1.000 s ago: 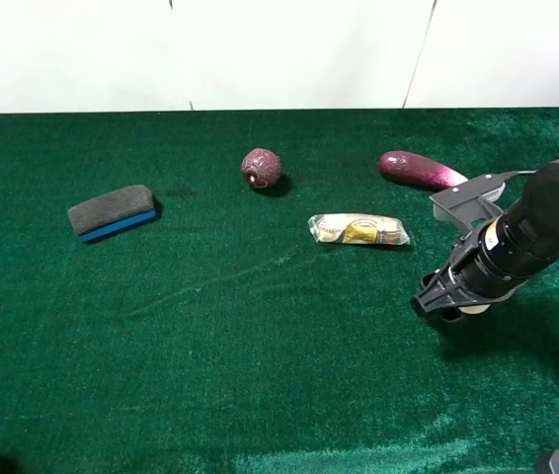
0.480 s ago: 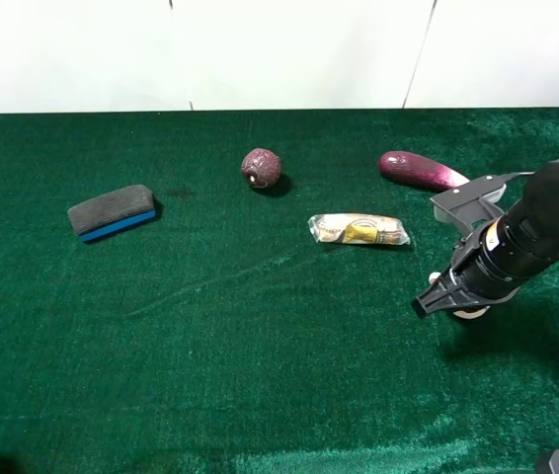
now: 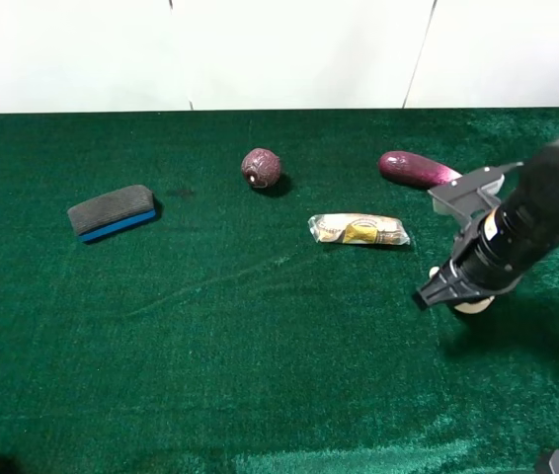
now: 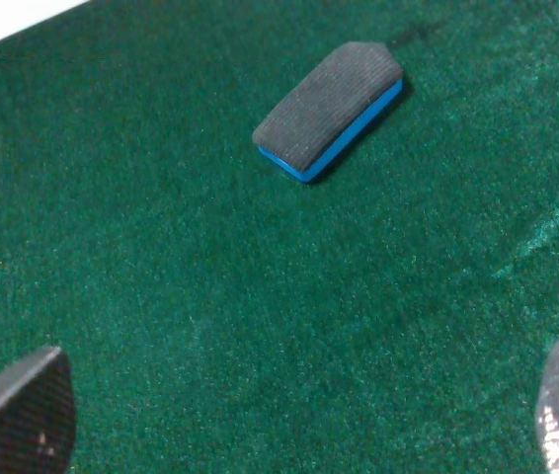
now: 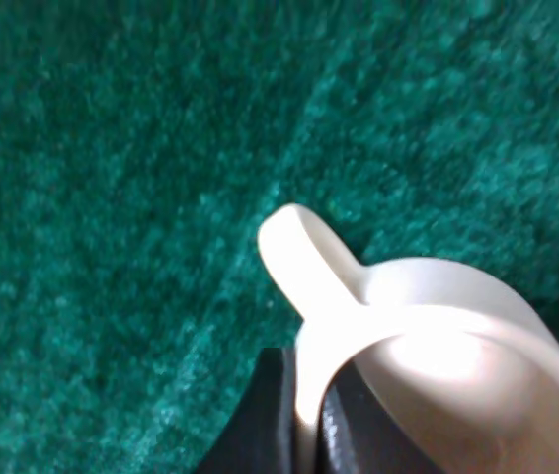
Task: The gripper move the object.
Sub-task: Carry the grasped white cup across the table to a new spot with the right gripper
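My right gripper point(image 3: 449, 294) is shut on the rim of the small cream-coloured cup point(image 3: 474, 305) and holds it just above the green cloth at the right. In the right wrist view the black fingers point(image 5: 272, 420) pinch the cup's wall point(image 5: 438, 346) beside its loop handle point(image 5: 304, 259). In the exterior high view the arm hides most of the cup. My left gripper point(image 4: 292, 413) is open and empty, hovering over bare cloth short of the eraser point(image 4: 329, 109).
A purple ball point(image 3: 261, 168) lies at the back centre and a purple eggplant point(image 3: 418, 169) at the back right. A clear-wrapped yellow packet point(image 3: 359, 230) lies just left of my right gripper. A grey and blue eraser point(image 3: 113, 211) lies at the left.
My right gripper has risen slightly with the cup in it and shifted a little towards the back. Nothing else has moved.
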You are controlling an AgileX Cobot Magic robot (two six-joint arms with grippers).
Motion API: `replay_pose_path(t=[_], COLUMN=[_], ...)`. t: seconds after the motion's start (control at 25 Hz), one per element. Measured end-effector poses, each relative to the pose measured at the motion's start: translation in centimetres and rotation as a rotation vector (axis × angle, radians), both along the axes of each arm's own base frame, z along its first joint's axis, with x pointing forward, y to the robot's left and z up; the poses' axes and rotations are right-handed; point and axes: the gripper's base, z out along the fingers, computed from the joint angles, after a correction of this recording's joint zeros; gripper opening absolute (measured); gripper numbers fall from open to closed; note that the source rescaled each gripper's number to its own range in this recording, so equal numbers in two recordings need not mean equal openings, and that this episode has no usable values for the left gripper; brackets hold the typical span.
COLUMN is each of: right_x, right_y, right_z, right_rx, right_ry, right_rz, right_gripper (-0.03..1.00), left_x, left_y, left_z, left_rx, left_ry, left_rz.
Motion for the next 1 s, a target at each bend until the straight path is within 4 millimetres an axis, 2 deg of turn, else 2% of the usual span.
replay_pose_path(t=[0.24, 0.36, 0.64, 1.0], right_x=[1.6, 2.2, 2.6, 0.6], right_y=[0.6, 1.6, 5.7, 11.3], right_z=[1.5, 2.3, 4.6, 6.1], right_rx=[-0.018, -0.027, -0.015, 0.018], right_ry=[-0.012, -0.029, -0.075, -0.124], right_rz=[0.018, 0.057, 0.184, 0.393], right_gripper=[0.0, 0.0, 0.0, 0.0], left_x=[0.0, 0.0, 0.0, 0.0], left_y=[0.0, 0.0, 0.0, 0.0], left_z=[0.0, 0.0, 0.0, 0.0], left_rx=[0.0, 0.0, 0.0, 0.0], left_ry=[0.0, 0.0, 0.0, 0.0], left_rz=[0.0, 0.0, 0.0, 0.0])
